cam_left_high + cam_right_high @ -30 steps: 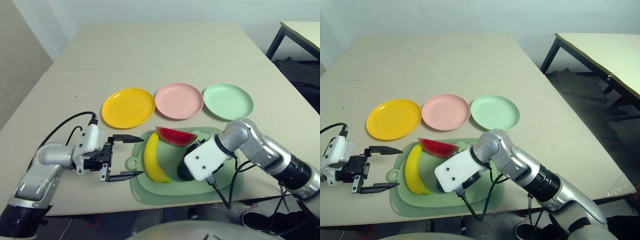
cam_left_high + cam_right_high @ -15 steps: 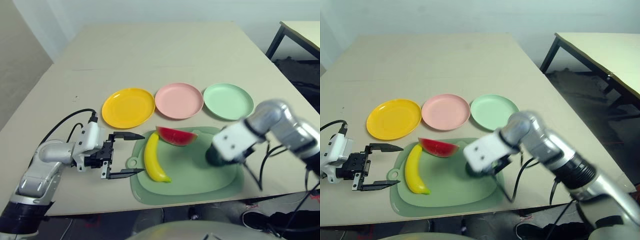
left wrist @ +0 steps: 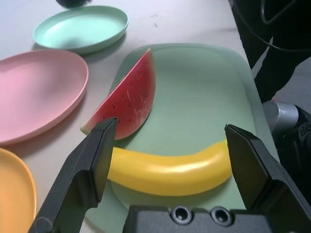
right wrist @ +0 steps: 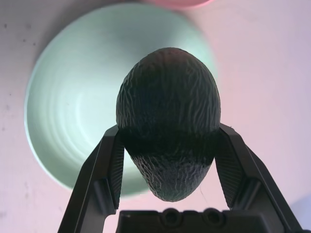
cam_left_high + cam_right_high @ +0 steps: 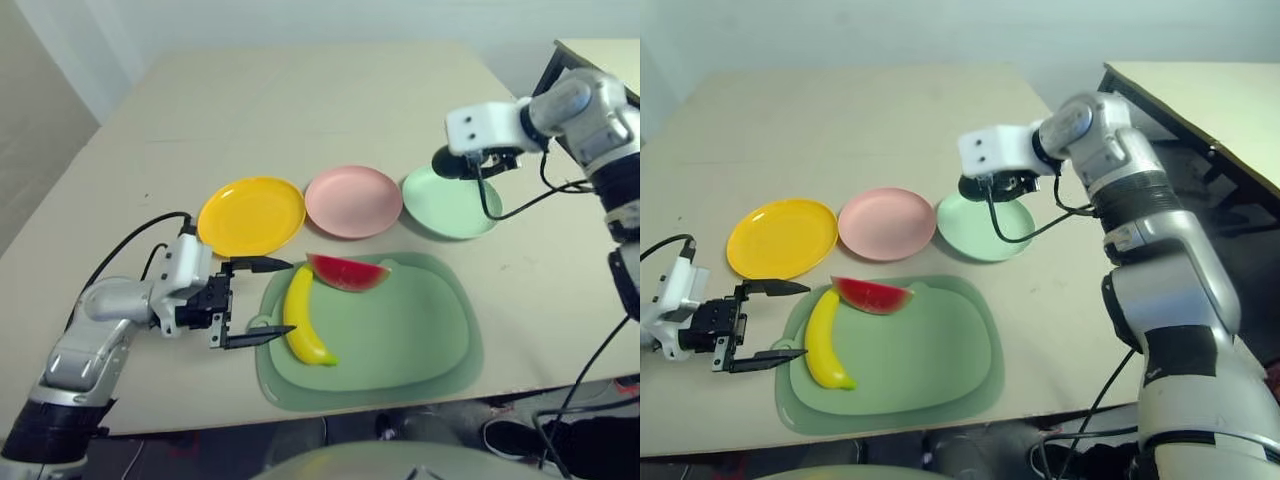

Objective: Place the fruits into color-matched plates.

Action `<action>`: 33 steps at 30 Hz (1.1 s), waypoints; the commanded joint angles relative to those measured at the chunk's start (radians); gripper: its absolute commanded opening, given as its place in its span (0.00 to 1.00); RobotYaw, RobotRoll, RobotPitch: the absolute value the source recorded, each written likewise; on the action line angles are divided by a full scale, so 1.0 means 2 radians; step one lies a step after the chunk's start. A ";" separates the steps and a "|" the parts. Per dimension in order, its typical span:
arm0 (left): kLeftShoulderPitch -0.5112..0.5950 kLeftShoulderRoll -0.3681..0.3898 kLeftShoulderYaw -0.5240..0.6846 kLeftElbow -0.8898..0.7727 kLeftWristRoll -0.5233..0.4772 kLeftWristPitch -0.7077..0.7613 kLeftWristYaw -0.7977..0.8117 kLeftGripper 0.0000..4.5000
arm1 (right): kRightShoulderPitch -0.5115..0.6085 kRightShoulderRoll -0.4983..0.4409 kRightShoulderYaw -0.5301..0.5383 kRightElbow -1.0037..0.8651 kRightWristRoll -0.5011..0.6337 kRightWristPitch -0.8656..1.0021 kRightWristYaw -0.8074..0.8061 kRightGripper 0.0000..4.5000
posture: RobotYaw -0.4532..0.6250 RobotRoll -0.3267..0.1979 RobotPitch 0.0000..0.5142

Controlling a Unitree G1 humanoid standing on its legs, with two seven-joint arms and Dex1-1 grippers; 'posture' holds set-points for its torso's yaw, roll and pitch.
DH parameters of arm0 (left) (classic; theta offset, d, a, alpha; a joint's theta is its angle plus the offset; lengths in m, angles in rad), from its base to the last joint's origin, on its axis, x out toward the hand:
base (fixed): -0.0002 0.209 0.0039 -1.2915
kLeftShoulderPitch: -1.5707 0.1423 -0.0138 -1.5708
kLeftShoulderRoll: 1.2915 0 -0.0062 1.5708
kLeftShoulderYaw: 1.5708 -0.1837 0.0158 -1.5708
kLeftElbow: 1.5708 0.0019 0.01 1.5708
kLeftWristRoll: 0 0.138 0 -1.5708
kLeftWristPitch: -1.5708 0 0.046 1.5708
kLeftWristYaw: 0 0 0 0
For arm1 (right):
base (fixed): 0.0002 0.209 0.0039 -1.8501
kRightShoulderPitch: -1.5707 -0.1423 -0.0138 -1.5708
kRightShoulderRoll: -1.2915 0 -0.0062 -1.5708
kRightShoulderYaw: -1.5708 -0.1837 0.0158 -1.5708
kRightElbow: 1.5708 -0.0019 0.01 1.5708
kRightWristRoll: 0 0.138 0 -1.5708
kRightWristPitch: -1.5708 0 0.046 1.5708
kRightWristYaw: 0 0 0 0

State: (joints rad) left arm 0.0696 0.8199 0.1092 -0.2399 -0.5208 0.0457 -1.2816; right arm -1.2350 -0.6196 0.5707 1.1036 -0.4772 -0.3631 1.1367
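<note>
Head stereo pair: high, angled down over the tabletop [image 5: 330, 110], both eyes covering the same plates and cutting mat [image 5: 400, 340]. Left wrist cam: low, close, looking across that mat. Right wrist cam: close, looking down onto the mint green plate [image 4: 73, 111].

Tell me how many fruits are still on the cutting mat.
2: the banana on the mat's left side, and the watermelon wedge at its far edge. The avocado is in the right gripper, above the green plate.
</note>
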 commanded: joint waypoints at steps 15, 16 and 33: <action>0.025 0.011 0.018 -0.013 0.004 -0.005 0.007 1.00 | -0.049 0.015 -0.033 0.022 -0.016 0.000 0.045 0.99 | 0.49 0.62 0.02; 0.024 0.011 0.019 -0.012 0.004 -0.005 0.006 1.00 | -0.052 0.016 -0.045 -0.002 0.003 0.018 0.073 0.99 | 0.49 0.62 0.02; 0.038 0.034 0.054 0.012 0.011 -0.021 -0.007 1.00 | 0.141 0.073 -0.070 -0.722 0.222 0.851 0.107 0.99 | 0.50 0.62 0.05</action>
State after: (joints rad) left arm 0.1388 0.8804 0.2022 -0.2267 -0.5122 0.0118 -1.2914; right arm -0.9682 -0.4876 0.3982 -0.3148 -0.0628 1.2762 1.4094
